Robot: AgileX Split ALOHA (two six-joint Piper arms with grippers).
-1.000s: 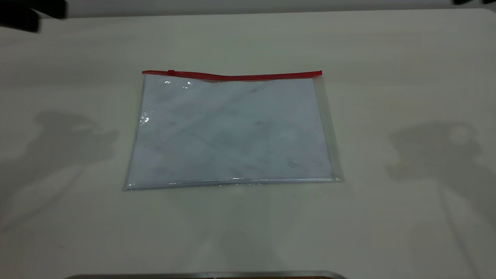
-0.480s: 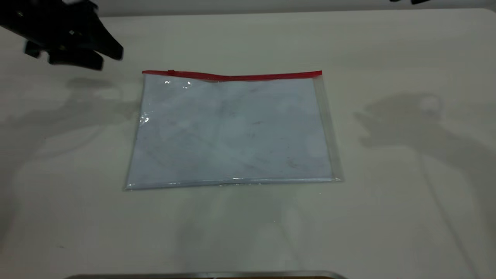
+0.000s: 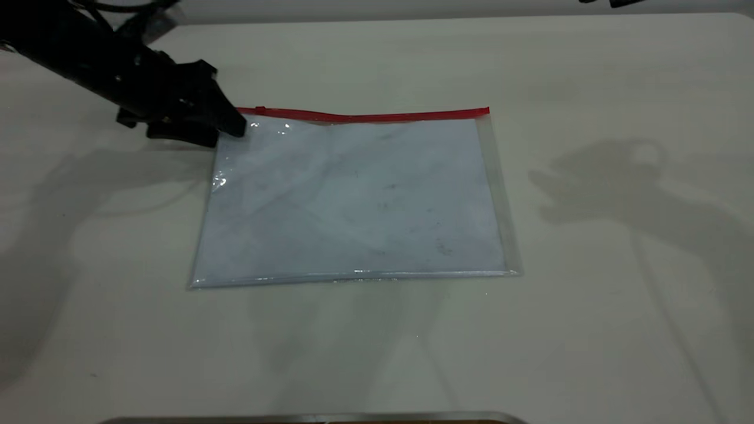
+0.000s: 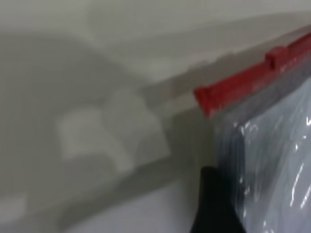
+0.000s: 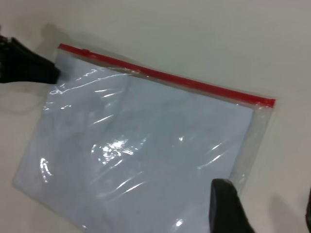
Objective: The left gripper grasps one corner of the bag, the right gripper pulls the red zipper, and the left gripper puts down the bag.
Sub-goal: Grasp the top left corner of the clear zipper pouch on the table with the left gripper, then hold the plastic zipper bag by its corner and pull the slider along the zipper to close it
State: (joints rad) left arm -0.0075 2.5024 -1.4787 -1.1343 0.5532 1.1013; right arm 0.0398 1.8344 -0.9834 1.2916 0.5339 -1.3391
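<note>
The left pincer (image 3: 227, 131) is seen at the bag's (image 3: 353, 200) far left corner (image 4: 206, 99), by the red zipper (image 3: 365, 116); it is spread. The bag is laid flat on the desk (image 3: 589, 294). The right pincer's (image 5: 262, 208) tips are spread, above the bag's edge.

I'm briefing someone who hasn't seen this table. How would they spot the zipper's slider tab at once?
Start at the bag, the clear pouch lying flat mid-table. Follow the red zipper along its far long edge toward the left gripper, which sits at that corner. The slider tab is the small raised red bump near that end; the rest of the strip is flat.
</note>
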